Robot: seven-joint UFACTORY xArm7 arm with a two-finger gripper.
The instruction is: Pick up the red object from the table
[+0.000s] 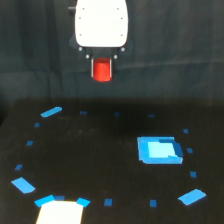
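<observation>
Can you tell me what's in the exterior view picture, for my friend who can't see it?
A white robot gripper holds a small red object up in the air, above a black table. The table has little blue tape marks, a big blue square patch and a white patch.

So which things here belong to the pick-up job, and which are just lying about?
Job:
- red object, held in the gripper, well above the table

Lying about:
- blue square patch
- white patch
- small blue tape marks

White rounded-rectangle gripper [102, 70] housing with small dark screw dots near its corners, narrower dark lower section below the housing with tiny white dots, thin pale fingers [93, 69] beneath, blurry.
</observation>
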